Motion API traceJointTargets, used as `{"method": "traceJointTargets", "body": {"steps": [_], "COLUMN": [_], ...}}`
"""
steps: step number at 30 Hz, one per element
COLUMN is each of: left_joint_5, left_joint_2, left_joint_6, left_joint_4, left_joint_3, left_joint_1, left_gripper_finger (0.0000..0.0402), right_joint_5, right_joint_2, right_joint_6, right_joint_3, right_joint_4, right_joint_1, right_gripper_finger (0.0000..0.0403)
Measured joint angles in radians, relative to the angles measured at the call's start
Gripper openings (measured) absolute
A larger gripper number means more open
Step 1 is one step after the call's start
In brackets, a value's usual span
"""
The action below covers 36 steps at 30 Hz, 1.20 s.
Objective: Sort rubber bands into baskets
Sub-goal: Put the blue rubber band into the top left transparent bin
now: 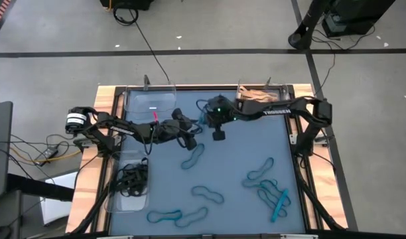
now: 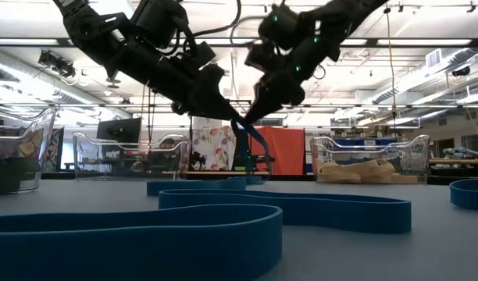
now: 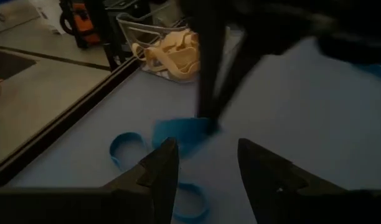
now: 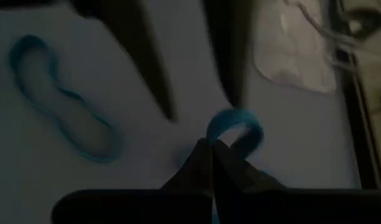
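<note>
Mat of blue-grey covers the table, framed in pale wood, with grey floor and black cables around it; the low view looks past it into a workshop with ceiling lights and an orange panel. White lettering on the right arm reads TROSSEN. Right gripper is pinched shut on a blue band above mid-table. Left gripper hangs beside it, fingers apart, holding nothing. Loose blue bands lie on the mat. Three baskets stand at the edges: tan bands fill one, black bands another. The third's contents are hard to make out.
</note>
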Motion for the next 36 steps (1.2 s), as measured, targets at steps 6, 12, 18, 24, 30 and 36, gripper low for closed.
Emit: {"method": "traceJointTargets", "body": {"steps": [6,12,18,24,30,36], "left_joint_5": [0.004,0.019,0.040,0.065,-0.051,-0.103], "left_joint_2": [0.000,0.000,0.000,0.000,-0.040,-0.231], "left_joint_6": [0.078,0.142,0.155,0.150,0.095,0.016], "left_joint_4": [0.000,-0.002,-0.004,-0.006,-0.104,-0.308], "left_joint_3": [0.000,0.000,0.000,0.000,0.000,0.001], "left_joint_1": [-0.015,-0.032,-0.052,-0.052,-0.039,0.009], "left_gripper_finger": [0.0170,0.0162,0.0076,0.0015,0.0014,0.0014], "right_joint_5": [0.078,0.111,0.185,0.203,0.201,0.285], "right_joint_2": [-0.015,-0.015,-0.015,-0.015,-0.015,-0.015], "right_joint_6": [-0.010,0.013,0.025,0.138,0.192,0.276], "right_joint_3": [0.000,0.000,0.000,0.000,0.000,0.000], "right_joint_4": [-0.008,-0.011,-0.011,-0.019,-0.039,-0.034], "right_joint_1": [0.083,0.137,0.175,0.183,0.179,0.179], "right_gripper_finger": [0.0004,0.0004,0.0003,0.0028,0.0095,0.0136]}}
